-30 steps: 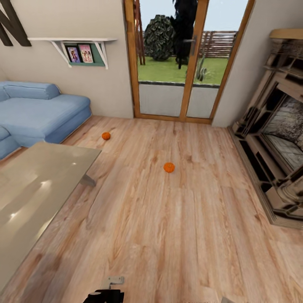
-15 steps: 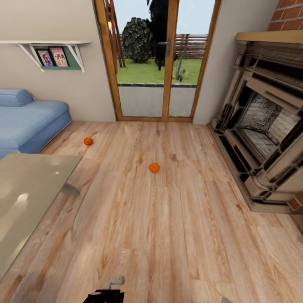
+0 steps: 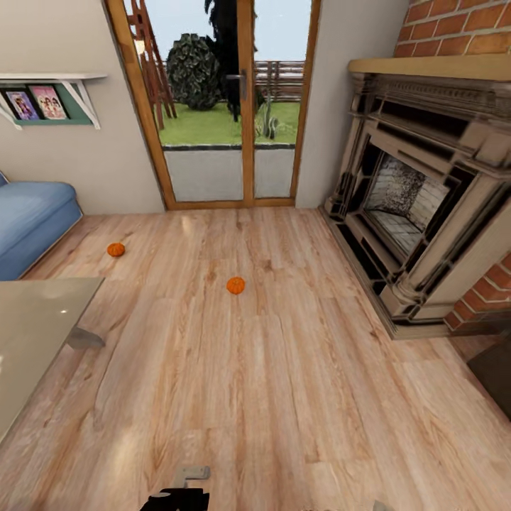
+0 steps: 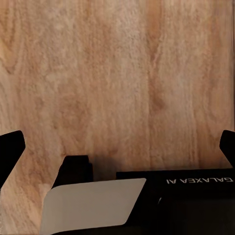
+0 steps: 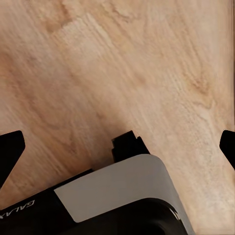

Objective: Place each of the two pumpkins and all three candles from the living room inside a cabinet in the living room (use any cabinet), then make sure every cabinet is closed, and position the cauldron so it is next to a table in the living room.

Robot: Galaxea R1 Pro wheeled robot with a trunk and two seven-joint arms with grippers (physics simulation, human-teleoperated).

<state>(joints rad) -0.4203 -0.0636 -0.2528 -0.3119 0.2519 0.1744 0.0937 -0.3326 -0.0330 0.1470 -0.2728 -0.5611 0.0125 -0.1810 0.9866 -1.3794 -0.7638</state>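
Sofa point(image 3: 32, 220) cut by left edge, only one blue end showing. Glass table point(image 3: 35, 333) cut by left edge. Shelf point(image 3: 50, 89) cropped at left; framed photos point(image 3: 35, 103) too small to read. Fireplace point(image 3: 419, 206) runs off right edge. Left gripper point(image 4: 117, 147) fingertips clipped at both side edges; right gripper point(image 5: 117, 147) likewise.

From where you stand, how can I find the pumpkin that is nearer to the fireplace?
Start at the big carved stone fireplace and look across the bare wooden floor. The small round orange pumpkin lies mid-floor; the other orange pumpkin sits near the blue sofa.
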